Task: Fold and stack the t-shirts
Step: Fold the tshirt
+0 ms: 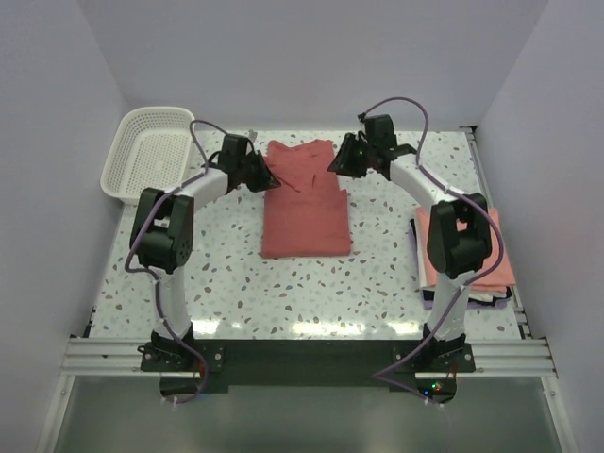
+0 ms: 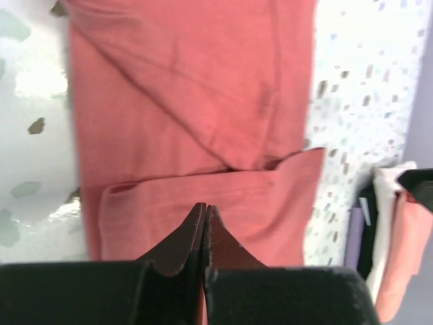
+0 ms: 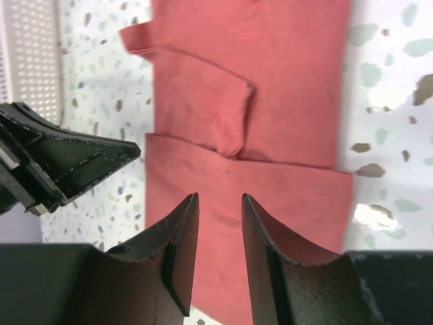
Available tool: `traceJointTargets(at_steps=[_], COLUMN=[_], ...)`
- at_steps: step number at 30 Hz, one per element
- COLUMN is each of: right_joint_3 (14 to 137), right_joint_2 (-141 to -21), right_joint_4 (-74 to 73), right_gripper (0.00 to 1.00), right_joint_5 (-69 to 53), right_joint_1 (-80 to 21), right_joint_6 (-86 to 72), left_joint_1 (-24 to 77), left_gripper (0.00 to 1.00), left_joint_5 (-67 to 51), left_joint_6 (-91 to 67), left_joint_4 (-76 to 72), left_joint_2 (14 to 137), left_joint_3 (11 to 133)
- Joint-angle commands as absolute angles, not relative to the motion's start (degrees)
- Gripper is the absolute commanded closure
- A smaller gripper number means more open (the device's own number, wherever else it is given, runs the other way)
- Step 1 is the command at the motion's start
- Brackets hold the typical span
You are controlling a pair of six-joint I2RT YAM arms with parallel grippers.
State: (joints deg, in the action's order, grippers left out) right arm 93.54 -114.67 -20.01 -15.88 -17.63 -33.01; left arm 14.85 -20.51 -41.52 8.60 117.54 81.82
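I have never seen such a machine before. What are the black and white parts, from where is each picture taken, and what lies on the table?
These are two robot arms fixed at the near edge of a speckled table. The wide picture comes from a camera above and behind them. The other two come from a camera on each wrist, so each shows its own fingers at the bottom.

In the middle lies a partly folded red t-shirt. At the right edge sits a stack of folded shirts, pink on top. A white basket stands in the far left corner.

The left gripper is shut, its fingers pressed together above the shirt. The right gripper is open, with a gap between its fingers. Neither holds anything.
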Motion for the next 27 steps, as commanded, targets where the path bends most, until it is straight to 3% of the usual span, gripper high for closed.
traceJointTargets(at_steps=[1, 8, 20, 27], right_joint_3=[90.53, 90.17, 98.17, 98.52], right_joint_2=[-112.23, -115.13, -130.42, -128.41], right_joint_4=[-15.12, -12.74, -14.24, -14.67], right_gripper=[0.64, 0.64, 0.64, 0.64], right_joint_5=[-21.09, -20.39, -23.90, -25.93], right_joint_1=[-19.86, -24.17, -23.56, -23.56], right_joint_6=[-33.84, -34.80, -36.73, -36.83], left_joint_1=[16.78, 21.27, 24.17, 24.35], left_gripper=[1.00, 1.00, 1.00, 1.00], left_joint_5=[-22.50, -21.10, -21.62, -21.18], left_joint_6=[-43.24, -46.66, -46.93, -46.23], left_joint_4=[5.72, 0.97, -3.95, -3.96], left_joint_2=[109.70, 103.89, 100.20, 98.00], left_joint_3=[80.69, 69.81, 56.44, 53.00])
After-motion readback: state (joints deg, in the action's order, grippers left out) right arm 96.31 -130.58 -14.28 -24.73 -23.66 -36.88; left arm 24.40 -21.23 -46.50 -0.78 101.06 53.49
